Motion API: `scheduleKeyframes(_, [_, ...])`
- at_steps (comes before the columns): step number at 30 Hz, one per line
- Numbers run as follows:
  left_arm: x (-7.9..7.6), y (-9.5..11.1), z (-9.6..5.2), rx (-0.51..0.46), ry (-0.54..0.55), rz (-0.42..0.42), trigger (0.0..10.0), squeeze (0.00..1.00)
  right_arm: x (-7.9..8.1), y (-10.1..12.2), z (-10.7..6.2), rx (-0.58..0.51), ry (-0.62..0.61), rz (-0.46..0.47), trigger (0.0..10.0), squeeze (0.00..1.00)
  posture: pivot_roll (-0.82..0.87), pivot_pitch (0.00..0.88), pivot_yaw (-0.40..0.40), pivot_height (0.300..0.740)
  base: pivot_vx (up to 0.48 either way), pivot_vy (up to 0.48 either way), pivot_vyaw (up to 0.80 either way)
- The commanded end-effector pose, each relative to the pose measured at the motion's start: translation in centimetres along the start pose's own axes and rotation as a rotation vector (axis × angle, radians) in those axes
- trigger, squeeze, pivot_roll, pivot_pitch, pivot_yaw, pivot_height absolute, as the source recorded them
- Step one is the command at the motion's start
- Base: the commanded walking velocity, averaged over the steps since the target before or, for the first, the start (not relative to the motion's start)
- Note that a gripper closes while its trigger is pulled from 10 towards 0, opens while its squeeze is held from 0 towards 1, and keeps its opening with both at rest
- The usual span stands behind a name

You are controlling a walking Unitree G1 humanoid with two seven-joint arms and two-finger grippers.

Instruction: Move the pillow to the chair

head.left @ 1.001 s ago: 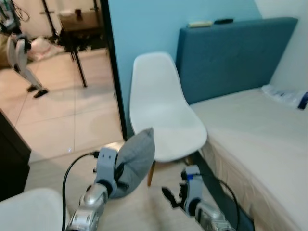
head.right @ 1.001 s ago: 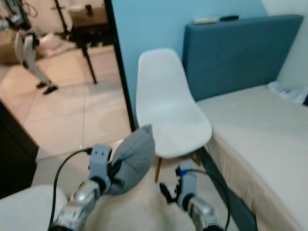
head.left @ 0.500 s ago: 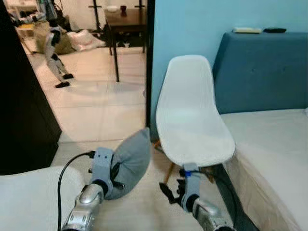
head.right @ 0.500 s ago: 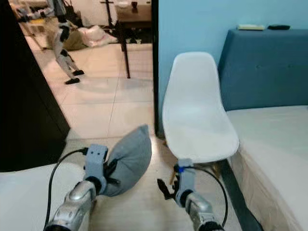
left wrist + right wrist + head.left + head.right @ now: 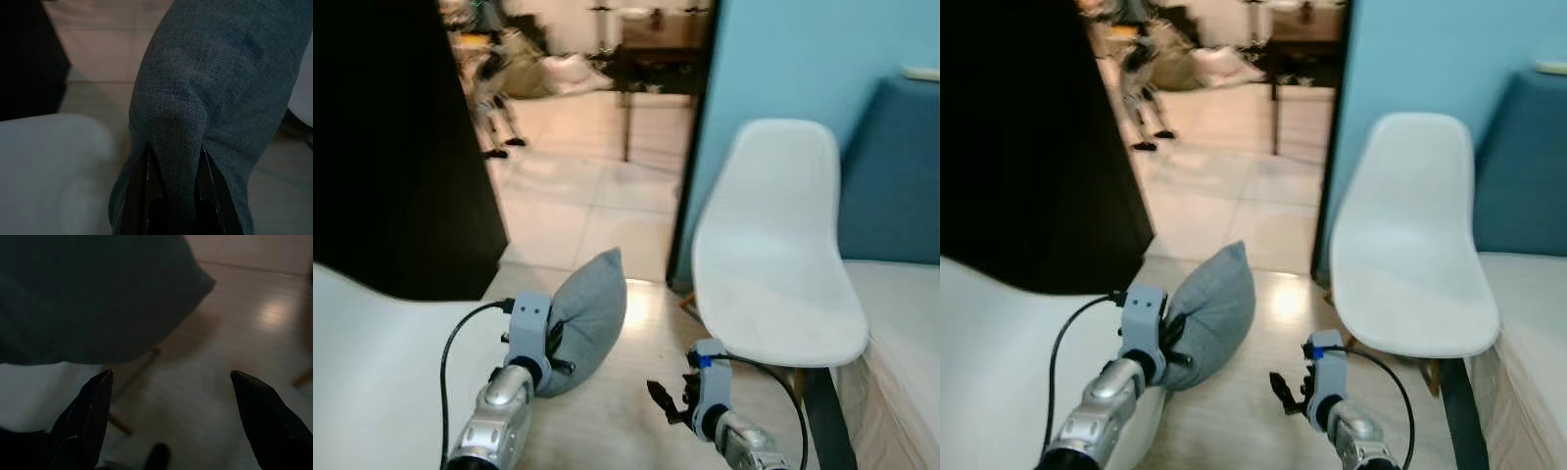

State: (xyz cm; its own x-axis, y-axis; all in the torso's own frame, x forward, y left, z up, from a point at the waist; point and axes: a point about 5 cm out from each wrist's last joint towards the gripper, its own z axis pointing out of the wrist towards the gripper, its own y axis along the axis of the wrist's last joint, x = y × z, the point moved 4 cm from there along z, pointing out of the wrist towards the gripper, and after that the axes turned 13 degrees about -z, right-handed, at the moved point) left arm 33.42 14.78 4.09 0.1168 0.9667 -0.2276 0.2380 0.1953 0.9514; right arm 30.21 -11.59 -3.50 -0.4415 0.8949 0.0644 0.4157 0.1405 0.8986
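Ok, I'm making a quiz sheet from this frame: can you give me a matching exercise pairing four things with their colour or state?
Things:
1. pillow
2. chair
3. left gripper
4. right gripper

Colour or state:
A. white, seat bare
B. jaws open, holding nothing
C. grey, carried above the floor
D. jaws pinched on fabric

Pairs: 1-C, 2-A, 3-D, 4-B

Head views bright but motion-blurred — glare spot on the floor (image 5: 1285, 302); wrist views dim, shadowed.
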Motion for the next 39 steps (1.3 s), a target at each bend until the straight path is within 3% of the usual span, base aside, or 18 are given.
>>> scheduleKeyframes(1, [-0.6, 1.8, 0.3, -0.082, -0.017, 0.014, 10.0, 0.0, 0.0, -1.0, -0.4, 0.03, -0.005, 0.021, 10.0, 0.0, 0.02, 0.0, -0.022, 0.74, 0.0, 0.0, 0.77])
scheduleKeyframes(15, [-1.0, 2.0, 0.5, -0.092, -0.019, 0.013, 10.0, 0.0, -0.2, -0.9, -0.4, 0.024, -0.01, 0.017, 10.0, 0.0, 0.01, 0.0, -0.023, 0.74, 0.0, 0.0, 0.77])
scheduleKeyframes(27, [-1.1, 3.4, 0.7, -0.155, -0.011, 0.013, 10.0, 0.0, -0.7, -0.5, -0.3, 0.017, -0.039, 0.001, 10.0, 0.0, 0.02, 0.0, -0.028, 0.74, 0.0, 0.0, 0.77])
scheduleKeyframes(39, [-1.2, 4.2, 1.0, -0.182, 0.002, 0.04, 10.0, 0.0, -1.3, -0.5, -0.4, 0.02, -0.071, -0.001, 10.0, 0.0, 0.01, 0.0, -0.024, 0.74, 0.0, 0.0, 0.2])
